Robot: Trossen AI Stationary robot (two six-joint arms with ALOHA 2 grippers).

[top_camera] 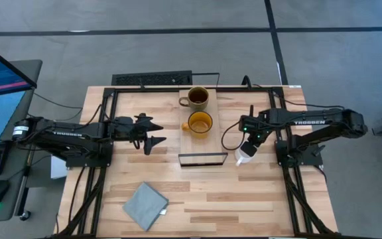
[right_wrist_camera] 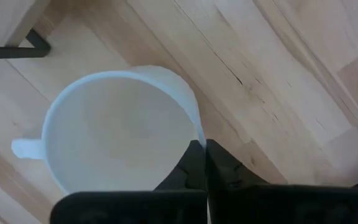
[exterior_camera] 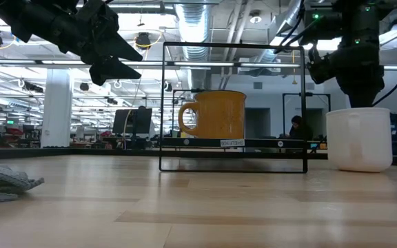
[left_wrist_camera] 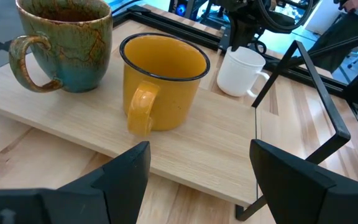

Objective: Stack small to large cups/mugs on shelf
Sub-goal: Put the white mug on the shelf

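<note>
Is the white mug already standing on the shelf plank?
No: in the high view the white mug stands on the slatted tabletop beside the shelf plank, which holds only the yellow mug and the brown mug.

White mug on pale wood tabletop, rim pinched between closed dark jaws.

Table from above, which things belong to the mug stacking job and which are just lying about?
Belongs to the job:
white mug, right tool shut on its rim
yellow mug
brown mug
shelf

Just lying about:
grey cloth
keyboard
</note>
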